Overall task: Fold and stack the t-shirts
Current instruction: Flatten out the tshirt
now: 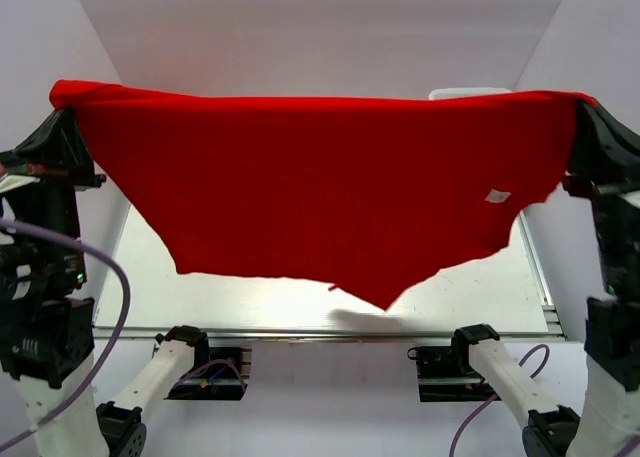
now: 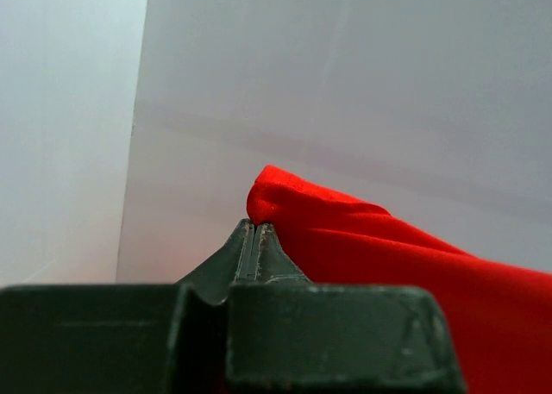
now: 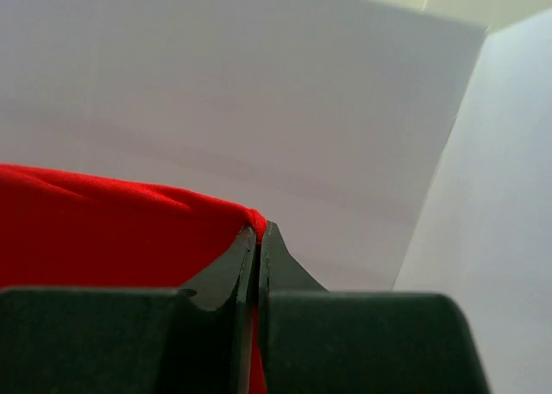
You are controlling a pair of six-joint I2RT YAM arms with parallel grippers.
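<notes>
Here we see the red t-shirt [image 1: 330, 197] held up in the air, spread wide across the middle of the top view. Its upper edge runs almost level from the upper left to the upper right of the frame. The left gripper [image 2: 256, 228], at the upper left of the top view, has its jaws pressed together on one corner of the cloth. Its wrist view shows red fabric bunched just above and to the right of the tips. The right gripper [image 3: 259, 230], at the upper right, is likewise clamped on the opposite corner, with a thin strip of red pinched between its jaws. The shirt hangs between them down to a point at the lower centre, clear of the table [image 1: 480, 287] beneath (a grey shadow lies on the surface near the front edge). A small white tag [image 1: 497, 196] shows on the cloth at the right. Above the upper edge a white rim [image 1: 470, 93] peeks out; we cannot tell what it belongs to.
</notes>
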